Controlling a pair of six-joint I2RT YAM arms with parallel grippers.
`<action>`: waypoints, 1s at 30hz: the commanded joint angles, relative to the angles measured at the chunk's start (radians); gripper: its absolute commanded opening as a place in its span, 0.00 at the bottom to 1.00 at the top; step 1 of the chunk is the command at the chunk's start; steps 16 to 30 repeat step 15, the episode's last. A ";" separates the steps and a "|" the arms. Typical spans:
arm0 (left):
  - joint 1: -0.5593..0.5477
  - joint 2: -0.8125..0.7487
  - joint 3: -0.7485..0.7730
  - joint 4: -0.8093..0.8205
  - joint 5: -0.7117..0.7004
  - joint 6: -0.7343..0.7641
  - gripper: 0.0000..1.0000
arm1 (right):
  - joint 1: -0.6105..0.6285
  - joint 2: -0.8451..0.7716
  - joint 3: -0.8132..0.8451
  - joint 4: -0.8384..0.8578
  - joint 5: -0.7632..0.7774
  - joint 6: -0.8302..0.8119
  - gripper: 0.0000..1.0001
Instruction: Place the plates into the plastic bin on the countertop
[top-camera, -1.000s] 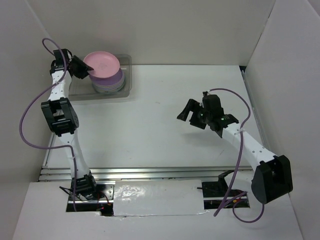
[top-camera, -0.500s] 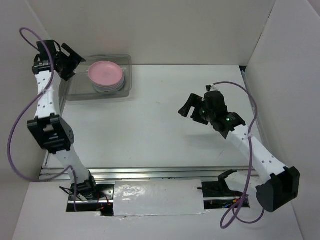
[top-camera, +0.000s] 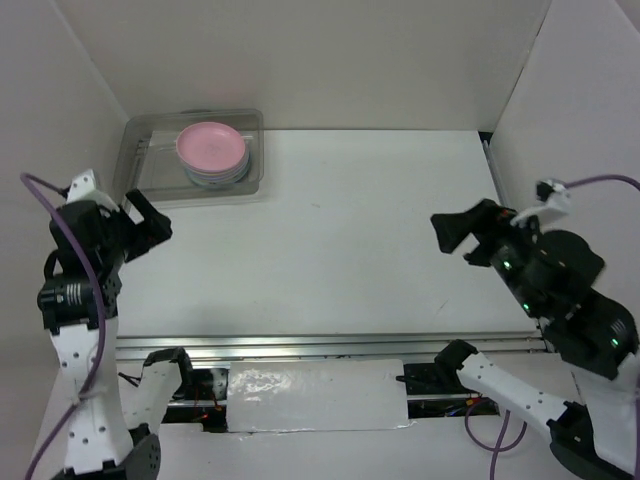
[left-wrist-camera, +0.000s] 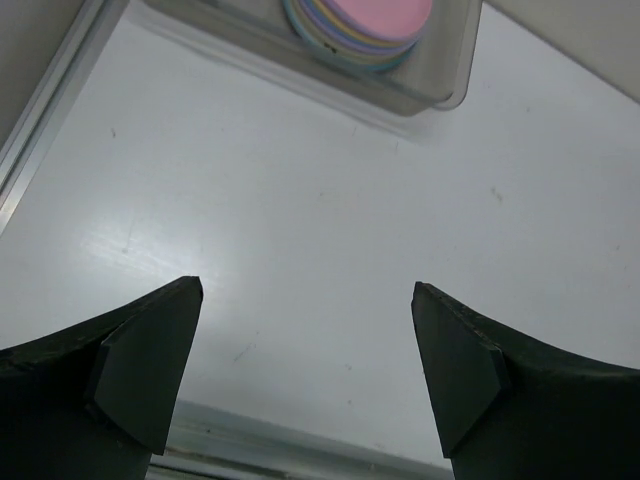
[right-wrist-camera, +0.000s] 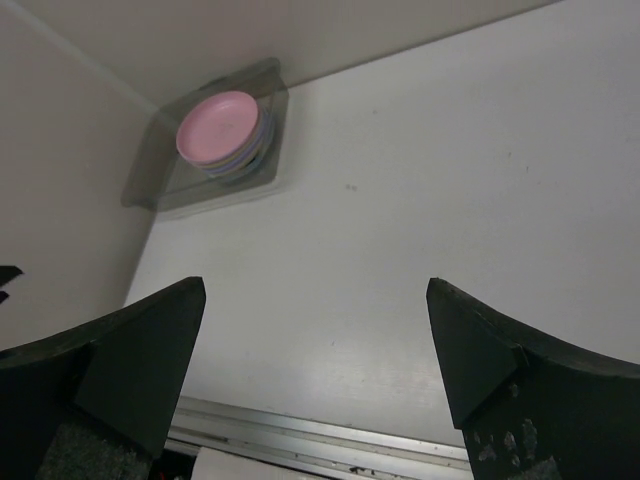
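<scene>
The plates (top-camera: 211, 149) lie in one stack inside the clear plastic bin (top-camera: 150, 180) at the far left of the white countertop (top-camera: 330, 230), the pink one on top. The stack also shows in the left wrist view (left-wrist-camera: 370, 25) and in the right wrist view (right-wrist-camera: 220, 128), with purple, blue and yellow edges below the pink. My left gripper (top-camera: 140, 222) is open and empty, raised near the left wall in front of the bin. My right gripper (top-camera: 462, 237) is open and empty, raised at the right side.
White walls enclose the countertop at the back, left and right. A metal rail (top-camera: 330, 345) runs along its front edge. The left edge rail shows in the left wrist view (left-wrist-camera: 40, 110).
The left gripper let go of the pink plate onto the stack and pulled back toward the front left. The right arm drew back to the right and rose.
</scene>
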 joint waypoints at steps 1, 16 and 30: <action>-0.011 -0.181 -0.072 -0.061 -0.011 0.052 0.99 | 0.009 -0.117 0.054 -0.177 0.032 -0.036 1.00; -0.021 -0.479 -0.199 -0.191 -0.025 0.004 0.99 | -0.032 -0.303 0.016 -0.309 0.098 -0.062 1.00; -0.021 -0.479 -0.199 -0.191 -0.025 0.004 0.99 | -0.032 -0.303 0.016 -0.309 0.098 -0.062 1.00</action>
